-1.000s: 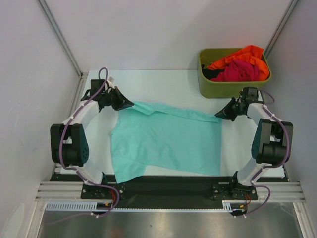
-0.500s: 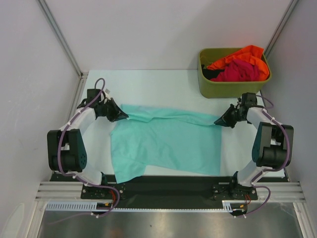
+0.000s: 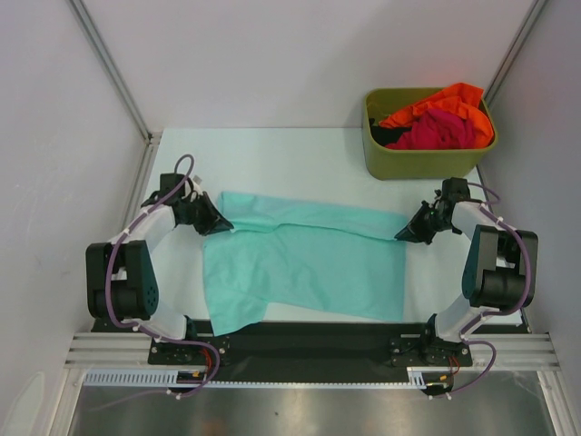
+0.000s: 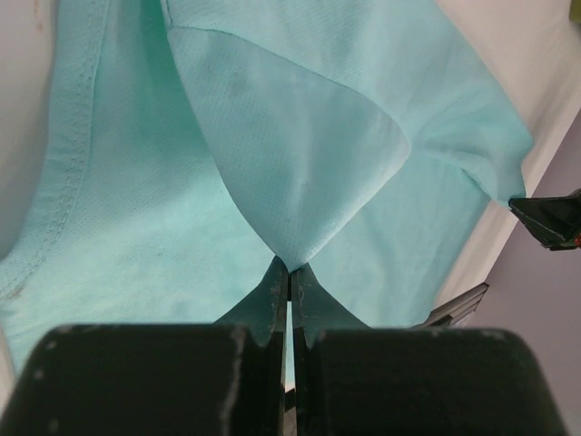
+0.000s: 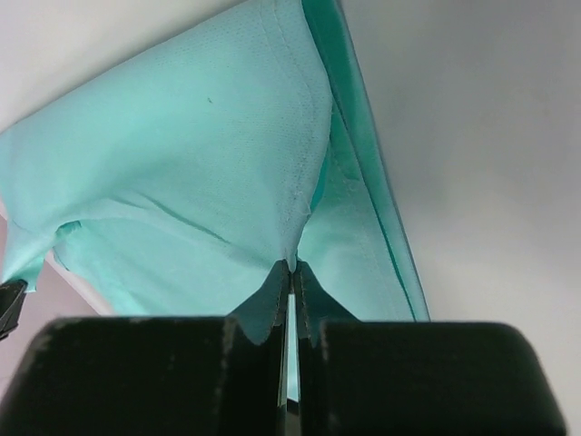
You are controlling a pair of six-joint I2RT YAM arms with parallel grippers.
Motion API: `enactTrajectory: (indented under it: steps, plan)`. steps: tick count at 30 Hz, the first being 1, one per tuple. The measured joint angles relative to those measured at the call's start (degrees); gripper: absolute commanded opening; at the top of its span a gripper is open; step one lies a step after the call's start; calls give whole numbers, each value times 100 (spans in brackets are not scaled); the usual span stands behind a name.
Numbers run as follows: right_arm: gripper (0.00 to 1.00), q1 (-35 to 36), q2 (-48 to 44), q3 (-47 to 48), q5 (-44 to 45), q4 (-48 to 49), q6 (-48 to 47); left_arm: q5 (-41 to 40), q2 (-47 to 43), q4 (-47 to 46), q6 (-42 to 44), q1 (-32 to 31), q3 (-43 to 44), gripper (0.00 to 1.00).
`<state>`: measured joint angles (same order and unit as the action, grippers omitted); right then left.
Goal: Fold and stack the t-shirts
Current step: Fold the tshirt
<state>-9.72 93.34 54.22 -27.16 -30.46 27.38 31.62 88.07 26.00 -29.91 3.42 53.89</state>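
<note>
Tautness is why our left gripper [image 3: 226, 228] and right gripper [image 3: 400, 236] each clamp a far corner of the teal t-shirt [image 3: 309, 263], while folding it nearward.

A t-shirt [image 3: 304, 263] lies mid-table [image 3: 300, 163], bin [image 3: 418, 162] behind right.

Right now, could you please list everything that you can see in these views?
Flat table: one, white, beneath everything.
Rectangular plastic bin: one, olive-green, table's far right corner.
Soft short-sleeved cloth t-shirt: one, teal, spread on the table between the arms.
Crumpled cloth t-shirt: one, bright orange, atop the bin's contents.
Bunched cloth t-shirt: one, magenta-red, in the bin beside the orange one.
Left gripper: one, black, shut on the teal shirt's far left edge.
Right gripper: one, black, shut on its far right edge.
</note>
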Motion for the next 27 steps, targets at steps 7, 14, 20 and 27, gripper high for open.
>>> enactTrajectory:
  steps: [7,14,20,27]
  plan:
    - [3,-26,0,0,144,-81,-114,-107,0,35,52,11,-107,0]
    - [4,-26,2,0,273,-127,-225,-168,0,31,107,35,-181,0]
    - [8,-26,81,0,284,-122,-260,-205,0,28,111,50,-256,0]
    - [27,-26,138,17,496,-295,-374,-369,0,133,197,55,-243,28]
